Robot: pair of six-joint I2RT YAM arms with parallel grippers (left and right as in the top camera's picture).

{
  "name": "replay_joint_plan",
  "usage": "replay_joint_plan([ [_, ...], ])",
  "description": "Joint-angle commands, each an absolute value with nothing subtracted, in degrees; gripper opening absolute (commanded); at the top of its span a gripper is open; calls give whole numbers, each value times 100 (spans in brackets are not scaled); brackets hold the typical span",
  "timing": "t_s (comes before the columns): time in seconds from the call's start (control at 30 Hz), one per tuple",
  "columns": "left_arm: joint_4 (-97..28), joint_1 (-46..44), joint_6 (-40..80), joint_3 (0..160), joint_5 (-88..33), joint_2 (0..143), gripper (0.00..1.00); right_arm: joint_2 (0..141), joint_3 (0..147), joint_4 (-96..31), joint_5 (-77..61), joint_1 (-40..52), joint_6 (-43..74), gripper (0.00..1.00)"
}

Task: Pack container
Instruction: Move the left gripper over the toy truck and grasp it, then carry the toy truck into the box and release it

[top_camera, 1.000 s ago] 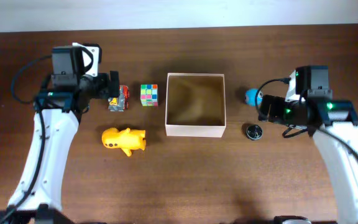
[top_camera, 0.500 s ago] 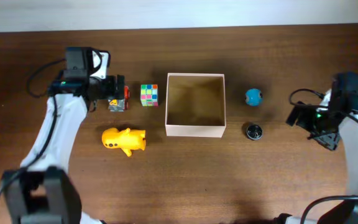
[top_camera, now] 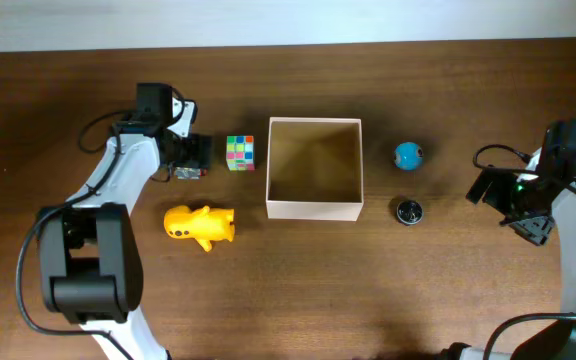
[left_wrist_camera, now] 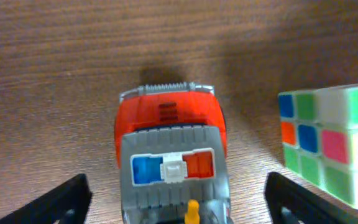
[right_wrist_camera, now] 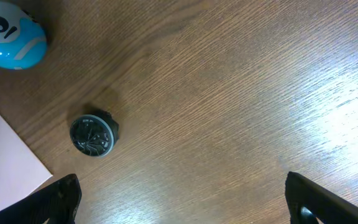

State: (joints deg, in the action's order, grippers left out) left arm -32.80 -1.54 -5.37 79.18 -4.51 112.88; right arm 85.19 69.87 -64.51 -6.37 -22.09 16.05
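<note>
Overhead view: the container (top_camera: 313, 210), a square open-topped box with white outer walls and a tan inside, sits at the centre of the brown wooden counter (top_camera: 298, 300). A multicoloured puzzle cube (top_camera: 239, 153) lies near the container at its 9 o'clock. Farther out the same way, a toy car (top_camera: 189, 172) sits under the left pincer (top_camera: 193, 155). A yellow toy animal (top_camera: 200, 225) lies at the container's 8 o'clock. A blue toy (top_camera: 408, 155) is at 3 o'clock and a dark round object (top_camera: 409, 210) at 4 o'clock. The right pincer (top_camera: 488, 188) is well apart from both, farther toward 3 o'clock.

Left wrist view: the left pincer's fingers (left_wrist_camera: 61, 202) are spread apart at 7 and 5 o'clock. The red and grey toy car lies between them, and the puzzle cube is at its 3 o'clock.

Right wrist view: the right pincer's fingers (right_wrist_camera: 58, 199) are spread wide over bare wood. The blue toy is at 10 o'clock, the dark round object at 9 o'clock, and a corner of the container at 8 o'clock.
</note>
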Motion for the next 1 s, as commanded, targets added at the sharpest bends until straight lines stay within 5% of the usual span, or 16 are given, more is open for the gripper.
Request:
replay_joint_plan([
  [0.0, -3301, -174, -611, 8040, -467, 11528, 80, 8497, 7078, -6455, -687, -2255, 1612, 99],
  [0.23, -3336, -174, -611, 8040, -469, 11745, 68, 8497, 7078, -6455, -687, -2255, 1612, 99],
  [0.63, -4624, -392, -611, 9275, -469, 11583, 32, 8497, 7078, -6458, -690, -2255, 1612, 99],
  [0.97, -6309, -1732, -447, 11450, -469, 11268, 31, 8497, 7078, -6458, -690, -2255, 1612, 99],
])
